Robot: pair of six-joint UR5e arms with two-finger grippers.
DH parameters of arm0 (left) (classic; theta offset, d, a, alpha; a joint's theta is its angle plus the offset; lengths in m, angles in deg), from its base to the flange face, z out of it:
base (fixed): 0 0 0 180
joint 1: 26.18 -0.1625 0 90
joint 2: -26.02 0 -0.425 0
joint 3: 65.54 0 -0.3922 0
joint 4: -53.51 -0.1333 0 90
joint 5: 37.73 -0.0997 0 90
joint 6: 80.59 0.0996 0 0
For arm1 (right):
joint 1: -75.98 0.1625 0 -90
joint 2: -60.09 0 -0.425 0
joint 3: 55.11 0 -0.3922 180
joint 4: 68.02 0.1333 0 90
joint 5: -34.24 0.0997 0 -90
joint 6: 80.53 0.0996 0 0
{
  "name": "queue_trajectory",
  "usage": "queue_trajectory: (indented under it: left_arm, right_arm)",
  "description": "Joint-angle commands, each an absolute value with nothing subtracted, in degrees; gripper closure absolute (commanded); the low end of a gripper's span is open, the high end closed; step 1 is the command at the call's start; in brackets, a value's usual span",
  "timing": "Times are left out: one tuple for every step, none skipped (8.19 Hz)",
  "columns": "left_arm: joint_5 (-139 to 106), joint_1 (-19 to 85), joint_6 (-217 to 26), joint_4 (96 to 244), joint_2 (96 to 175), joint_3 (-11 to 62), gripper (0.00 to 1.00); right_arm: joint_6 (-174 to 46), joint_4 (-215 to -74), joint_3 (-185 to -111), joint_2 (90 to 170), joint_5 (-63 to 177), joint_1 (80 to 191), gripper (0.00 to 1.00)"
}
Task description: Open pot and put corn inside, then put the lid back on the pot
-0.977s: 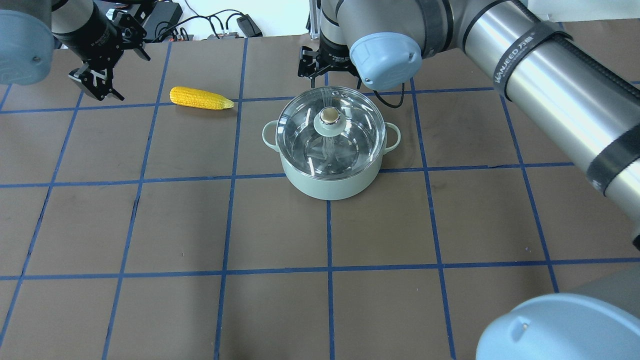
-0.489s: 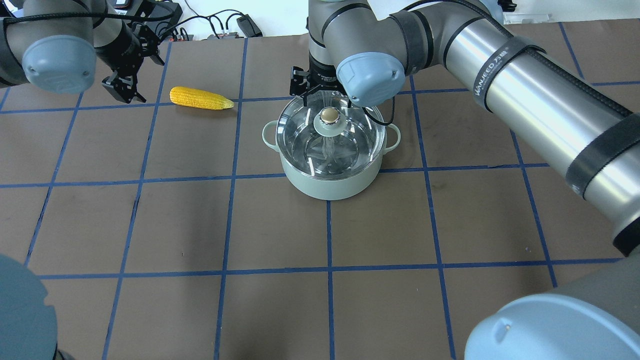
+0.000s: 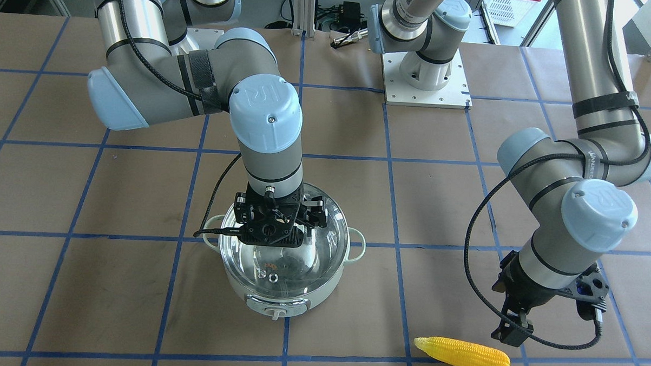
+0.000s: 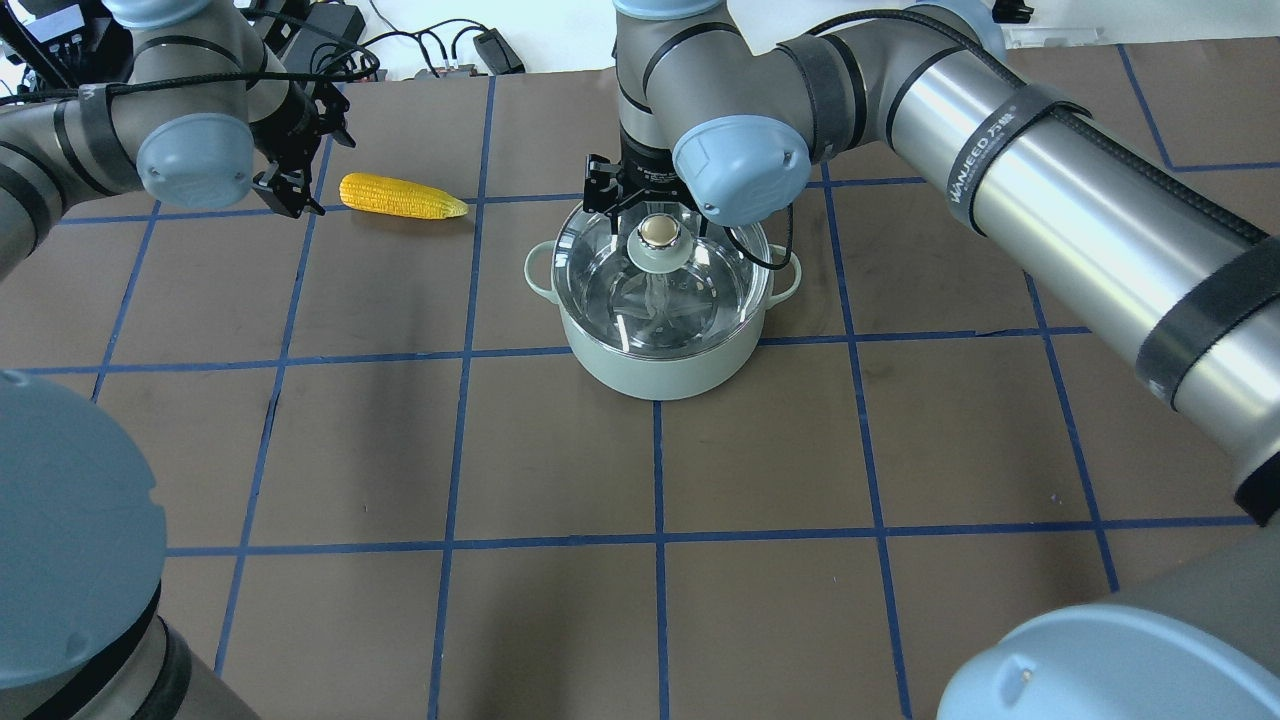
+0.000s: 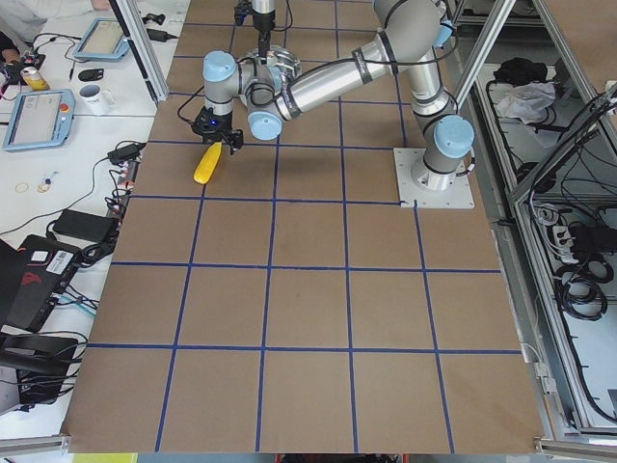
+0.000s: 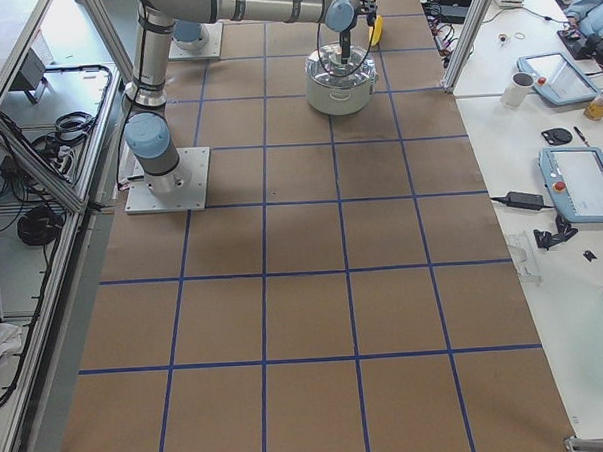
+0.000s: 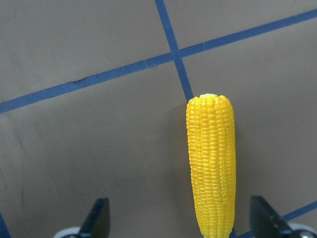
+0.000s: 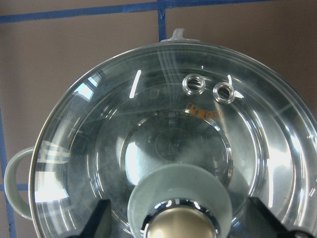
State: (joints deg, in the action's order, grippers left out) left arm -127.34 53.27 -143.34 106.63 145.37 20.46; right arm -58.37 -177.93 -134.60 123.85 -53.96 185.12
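- The lid (image 8: 163,124) sits squarely on the pot (image 4: 655,365), so the step in hand, as I judge it, is taking hold of the lid's knob (image 8: 181,198).
- The right gripper (image 8: 181,225) hangs over that knob with its 2 fingers (image 8: 96,220) spread wide, 1 on each side, closed on nothing.
- In the right wrist view the knob lies about midway between the fingers, so little sideways correction seems needed. A straight descent should do.
- The pads should close on the beige ball or the neck under it, never on the glass, which would slip.
- The lift should go straight up until the rim clears the pot, or the pot may drag along.
- The corn (image 4: 402,197) lies on the table (image 4: 350,450), well apart from the pot on the robot's left.
- The left gripper (image 7: 181,223) is near the corn's blunt end, its jaws apart and empty. I cannot tell its height above the cob.
- The cob lies off centre, nearer 1 finger, so the gripper should be centred before it closes.
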Motion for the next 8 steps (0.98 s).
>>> queue_trajectory:
  left_arm:
    - [-125.12, 53.27, -147.55, 105.72, 149.58, 20.33, 0.00]
    - [-124.31, 53.27, -148.08, 105.54, 151.07, 20.16, 0.00]
    - [-124.22, 53.27, -148.17, 102.32, 152.05, 20.07, 0.00]
    - [-124.22, 53.27, -148.26, 100.46, 153.19, 19.72, 0.00]
    - [-124.22, 53.27, -148.18, 100.09, 153.29, 19.10, 0.00]
    - [-124.22, 53.27, -148.09, 100.00, 153.29, 18.14, 0.00]
    - [-123.96, 53.27, -148.09, 100.09, 153.46, 17.09, 0.00]
    - [-121.17, 53.27, -148.17, 100.00, 153.64, 16.38, 0.00]
  right_arm:
    - [-58.56, -177.71, -134.57, 123.81, -53.91, 185.14, 0.39]
    - [-58.99, -177.71, -134.57, 123.90, -53.57, 185.14, 0.48]
    - [-59.17, -177.97, -134.57, 123.81, -52.26, 185.14, 0.57]
    - [-59.26, -177.98, -134.57, 123.81, -52.16, 185.14, 0.69]
    - [-59.43, -177.80, -134.39, 123.90, -52.24, 185.14, 0.83]
    - [-60.31, -177.71, -134.22, 124.51, -52.50, 185.14, 0.89]
    - [-60.58, -177.28, -133.78, 125.82, -52.33, 185.05, 0.89]
    - [-61.62, -173.97, -133.08, 128.53, -52.16, 184.70, 0.90]
